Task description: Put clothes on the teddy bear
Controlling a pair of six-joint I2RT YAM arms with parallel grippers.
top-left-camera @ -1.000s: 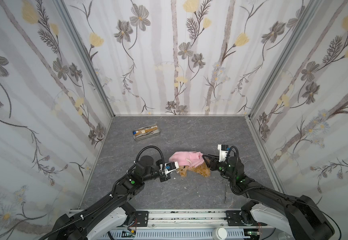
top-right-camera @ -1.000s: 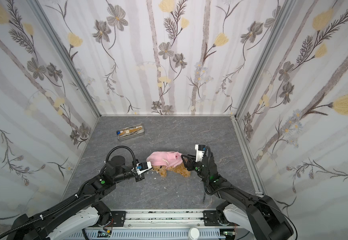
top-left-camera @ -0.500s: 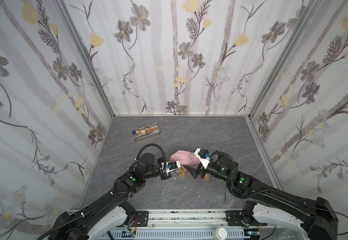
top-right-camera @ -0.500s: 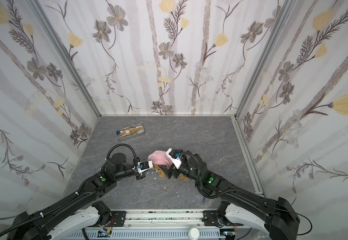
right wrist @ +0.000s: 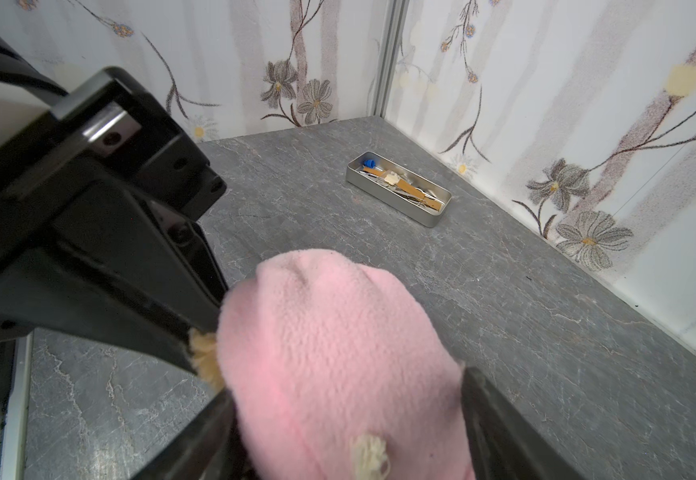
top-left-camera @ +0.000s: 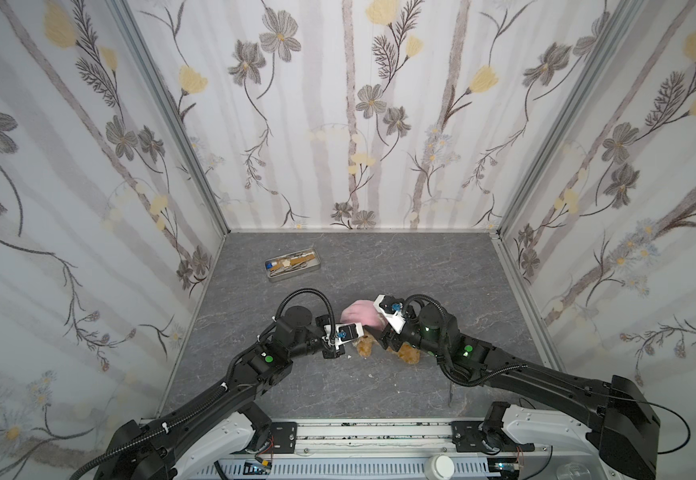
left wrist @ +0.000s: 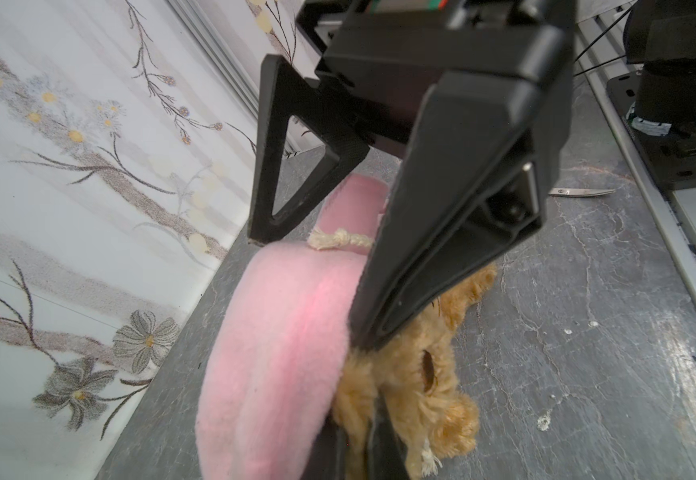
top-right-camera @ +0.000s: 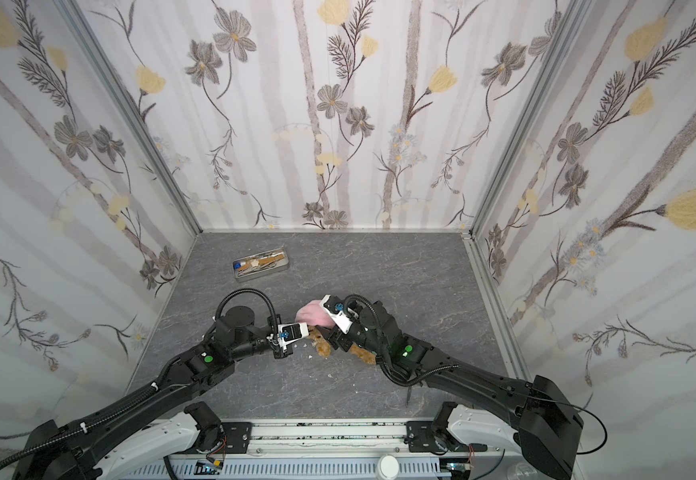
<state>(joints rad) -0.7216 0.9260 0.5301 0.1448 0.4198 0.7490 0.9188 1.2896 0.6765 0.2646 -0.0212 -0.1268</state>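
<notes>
The left tool (right wrist: pixel 200 338) pinches the teddy bear's fur beside the pink shirt (top-left-camera: pixel 358 311), lower centre; the right tool (left wrist: pixel 309 291) straddles it wide, grip unclear.

No legible text, label, brand or number on anything in view.

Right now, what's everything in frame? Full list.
teddy bear: 1, golden-brown, lying mid-table, mostly under the shirt
pink shirt: 1, pink, over the bear
metal tin: 1, silver, far left of table, small tools inside
scissors: 1, silver, table by the front rail, right arm's side
scraps: a few, white, table in front of the bear
table: 1, grey marbled
walls: 3, white floral
left pincer: 1, black, shut on the bear's fur
right pincer: 1, black, jaws astride the shirt; grip unclear
</notes>
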